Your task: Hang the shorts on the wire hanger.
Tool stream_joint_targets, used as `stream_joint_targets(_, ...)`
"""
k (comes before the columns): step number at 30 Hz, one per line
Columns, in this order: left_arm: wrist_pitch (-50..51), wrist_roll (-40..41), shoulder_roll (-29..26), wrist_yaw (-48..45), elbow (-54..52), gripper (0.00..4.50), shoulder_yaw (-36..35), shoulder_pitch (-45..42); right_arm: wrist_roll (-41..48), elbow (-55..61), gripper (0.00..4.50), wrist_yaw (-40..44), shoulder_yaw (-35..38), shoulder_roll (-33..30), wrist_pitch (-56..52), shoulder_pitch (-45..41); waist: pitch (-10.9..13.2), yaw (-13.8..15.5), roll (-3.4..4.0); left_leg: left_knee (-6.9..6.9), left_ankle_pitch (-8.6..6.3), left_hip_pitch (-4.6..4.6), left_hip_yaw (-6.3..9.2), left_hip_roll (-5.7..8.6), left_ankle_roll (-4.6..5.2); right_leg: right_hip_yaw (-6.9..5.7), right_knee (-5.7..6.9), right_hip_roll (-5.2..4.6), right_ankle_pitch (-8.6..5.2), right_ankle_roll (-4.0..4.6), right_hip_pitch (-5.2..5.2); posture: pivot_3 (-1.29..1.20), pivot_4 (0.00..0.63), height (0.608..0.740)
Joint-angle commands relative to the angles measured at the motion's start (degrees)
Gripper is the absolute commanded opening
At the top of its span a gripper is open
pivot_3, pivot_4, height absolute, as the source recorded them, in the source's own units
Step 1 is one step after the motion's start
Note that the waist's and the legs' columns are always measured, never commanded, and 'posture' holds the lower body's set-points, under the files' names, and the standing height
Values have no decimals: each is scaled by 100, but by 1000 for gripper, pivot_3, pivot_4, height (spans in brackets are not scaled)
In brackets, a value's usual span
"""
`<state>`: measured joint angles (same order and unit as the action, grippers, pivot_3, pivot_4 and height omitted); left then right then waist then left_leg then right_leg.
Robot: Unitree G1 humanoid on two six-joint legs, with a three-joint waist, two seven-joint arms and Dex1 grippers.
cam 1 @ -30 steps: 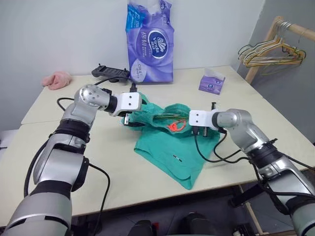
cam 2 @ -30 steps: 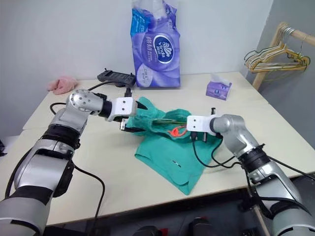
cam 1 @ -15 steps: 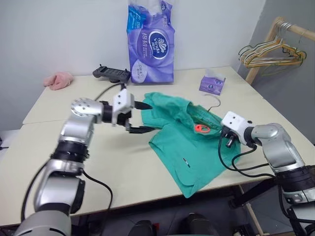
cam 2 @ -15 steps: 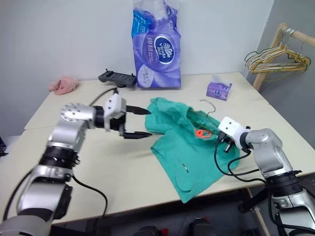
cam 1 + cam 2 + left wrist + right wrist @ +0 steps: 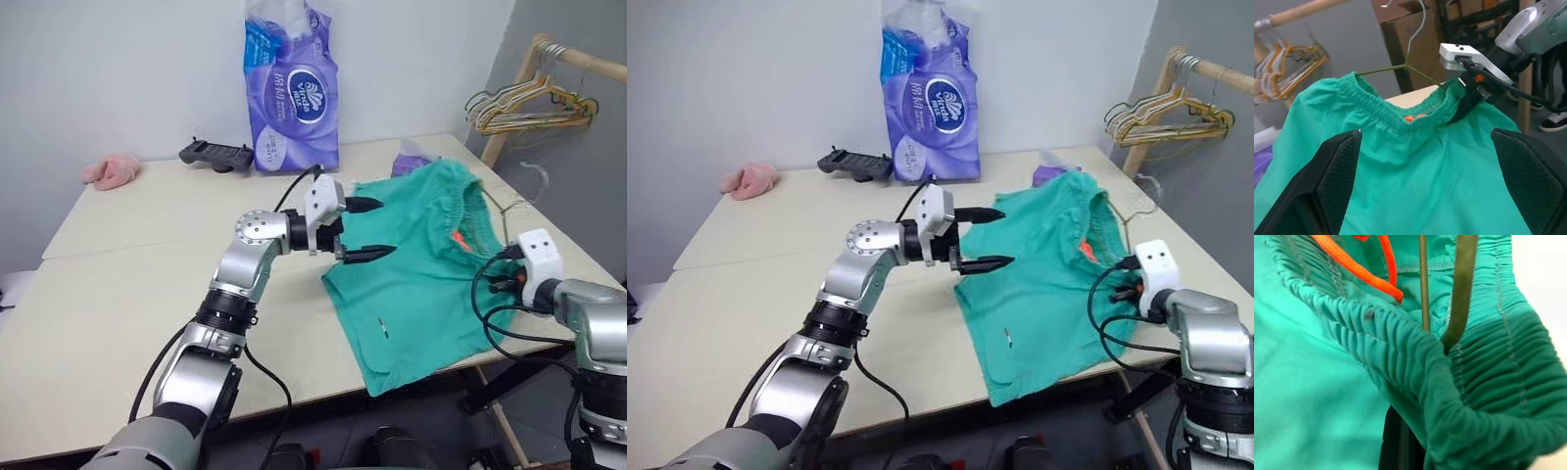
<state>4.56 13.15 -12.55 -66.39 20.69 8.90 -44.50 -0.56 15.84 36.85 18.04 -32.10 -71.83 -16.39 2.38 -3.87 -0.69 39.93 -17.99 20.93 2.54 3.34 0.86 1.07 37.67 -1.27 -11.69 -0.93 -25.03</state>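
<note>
Our right gripper (image 5: 1122, 284) pinches the gathered waistband of the teal-green thin fabric shorts (image 5: 416, 264) together with the thin olive-bronze wire hanger (image 5: 1409, 55), lifting that side off the worktop's (image 5: 127, 294) right edge — so the waist stays open. Our left gripper (image 5: 367, 230), spread wide, faces the cloth, likely to tug it along the wire.
</note>
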Motion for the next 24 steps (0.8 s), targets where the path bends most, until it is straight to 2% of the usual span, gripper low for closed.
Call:
stream_joint_targets(1,-227,-8,82,38,154,4492,15,-276,155,391,0,-478,894,203,-594,-217,-2,-69,3,0,0,0,1,0,0,-1,0,0,0,0,2,-260,1,740)
stream_joint_targets(5,-334,0,288,39,367,4492,61,-470,73,384,0,-1101,1501,362,-868,-348,-6,-160,11,0,-3,-1,2,1,5,-1,-1,0,-4,-7,4,-277,7,740)
stream_joint_targets(8,-440,43,563,38,483,4492,94,-636,-27,358,0,-1546,1619,336,-729,-284,-11,-196,18,0,-7,0,2,3,12,2,-5,-1,-9,-14,8,-278,7,740)
stream_joint_targets(14,-445,143,1475,400,578,4492,94,-1034,-283,-171,0,-2529,2179,250,-471,-594,-15,-272,29,1,-16,-1,1,8,28,5,-18,-1,-14,-24,22,-286,13,740)
stream_joint_targets(19,-733,-164,1872,924,973,4492,157,-1347,-252,-995,0,-2889,2465,-212,-32,-1063,-38,-430,100,-16,-36,-41,1,8,61,1,-66,9,-31,-52,98,-291,17,740)
stream_joint_targets(21,-809,-181,2010,1049,1109,4492,162,-1451,-218,-1363,0,-2952,2452,-455,172,-1208,-45,-477,116,-15,-43,-43,-13,15,73,12,-68,15,-51,-85,101,-297,18,740)
stream_joint_targets(24,-939,-326,2269,1373,1329,4492,229,-1643,-138,-2054,0,-3036,2491,-830,531,-1488,-51,-562,128,-16,-47,-47,-29,17,81,29,-69,16,-53,-89,102,-305,14,740)
